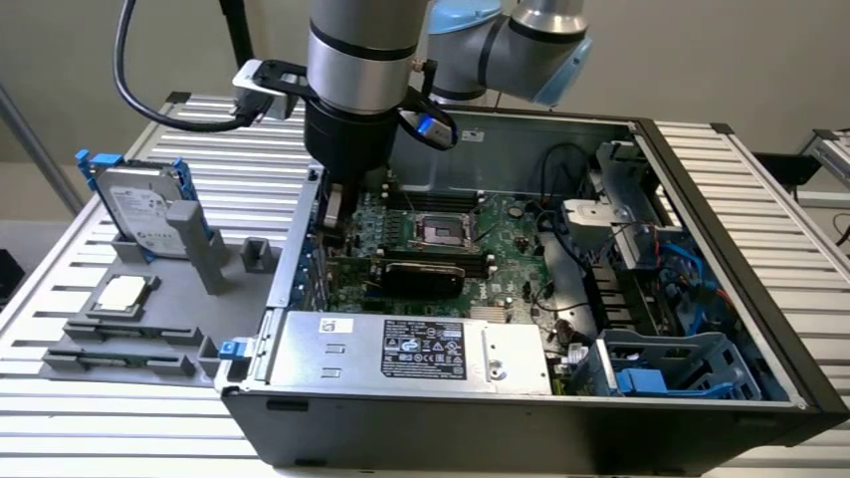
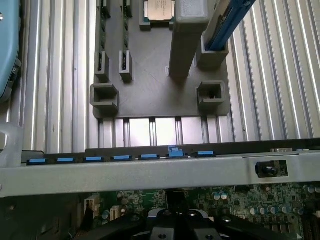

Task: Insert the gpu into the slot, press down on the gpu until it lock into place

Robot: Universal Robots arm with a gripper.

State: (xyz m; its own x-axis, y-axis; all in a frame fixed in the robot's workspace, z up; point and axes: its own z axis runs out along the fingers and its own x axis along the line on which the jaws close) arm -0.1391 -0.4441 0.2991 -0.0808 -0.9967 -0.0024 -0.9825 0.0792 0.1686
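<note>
my black gripper (image 2: 175, 227) clenched, nothing held, low over green motherboard's rear edge. flat black gpu with glossy rounded shroud (image 1: 422, 273) lies seated mid-board, near, toward exterior view's right of my tool.

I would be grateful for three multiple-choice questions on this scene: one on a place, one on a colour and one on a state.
1. Where is the hard drive?
A. Inside the case
B. Upright in the grey stand outside the case
C. In the gripper

2. What colour are the hard drive's rails?
A. Red
B. Yellow
C. Blue

3. How is the gripper?
A. Shut, holding nothing
B. Wide open
C. Clamped on the hard drive

Answers:
1 B: the hard drive stands in the grey stand, at the exterior view's left of the case.
2 C: the rails are blue.
3 A: the gripper has its fingers together and empty.
</note>
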